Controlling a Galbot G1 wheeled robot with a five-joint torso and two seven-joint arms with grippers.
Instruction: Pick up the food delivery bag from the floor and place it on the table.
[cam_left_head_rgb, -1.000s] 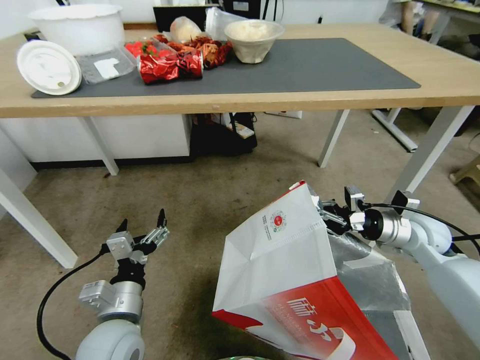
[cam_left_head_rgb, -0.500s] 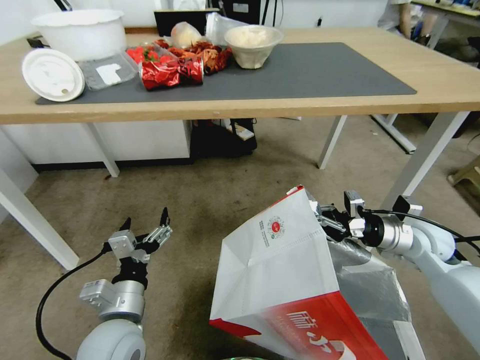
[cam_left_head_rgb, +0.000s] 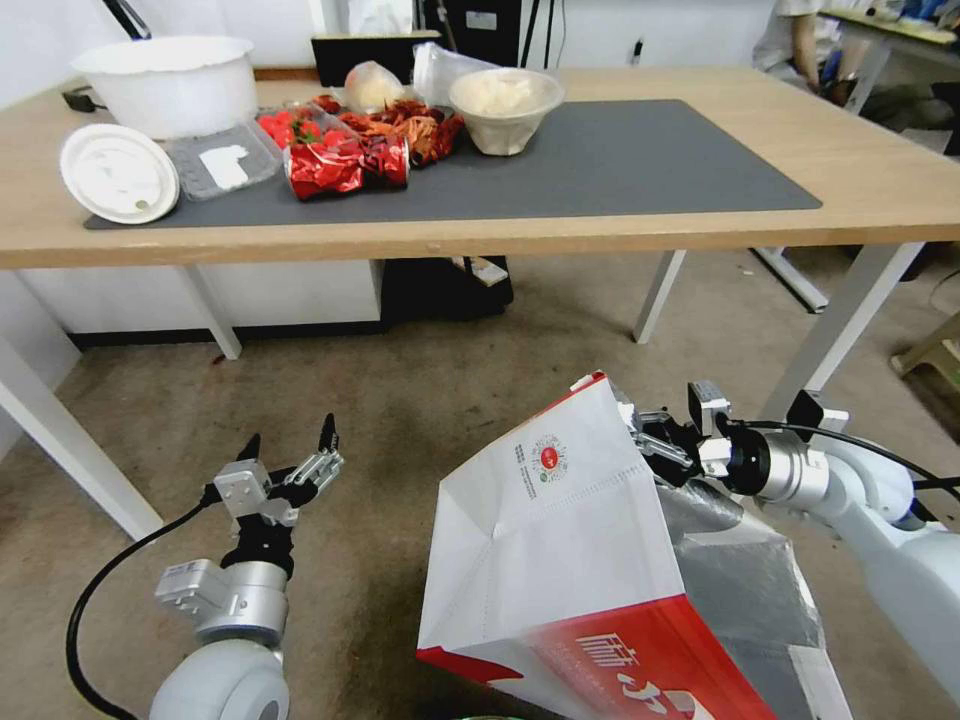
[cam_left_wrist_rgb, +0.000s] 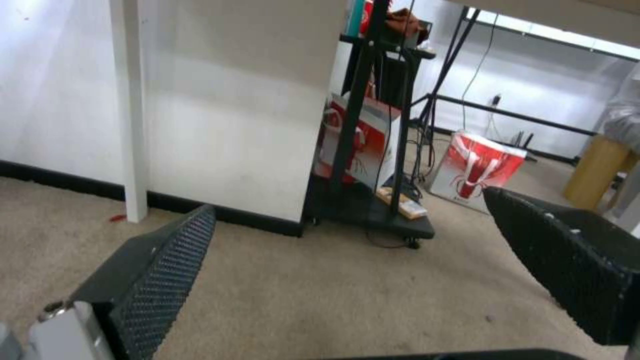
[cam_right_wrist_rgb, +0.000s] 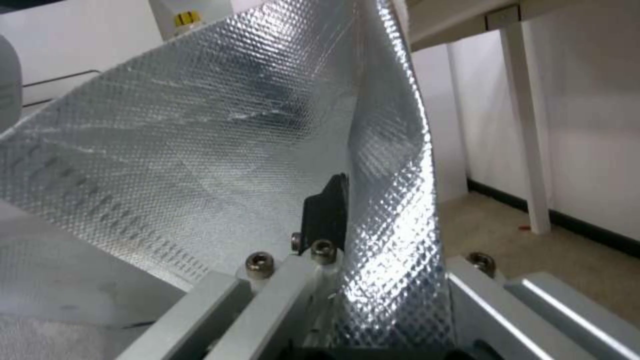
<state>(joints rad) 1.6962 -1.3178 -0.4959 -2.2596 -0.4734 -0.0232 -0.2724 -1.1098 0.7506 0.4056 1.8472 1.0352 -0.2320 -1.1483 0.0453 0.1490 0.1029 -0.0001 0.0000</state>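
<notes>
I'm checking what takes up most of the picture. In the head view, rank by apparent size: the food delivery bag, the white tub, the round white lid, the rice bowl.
1. food delivery bag, largest, though nearest the camera.
2. white tub.
3. and 4. round white lid and rice bowl: too alike to rank.

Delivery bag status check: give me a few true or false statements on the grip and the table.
1. The right gripper pinches the food delivery bag at its rim. True.
2. The left gripper holds a strap. False: it is open, holding nothing, above the floor.
3. The bag is on the table. False: it is below the table's edge.
4. The dark grey mat has bare space on its right half. True.
</notes>
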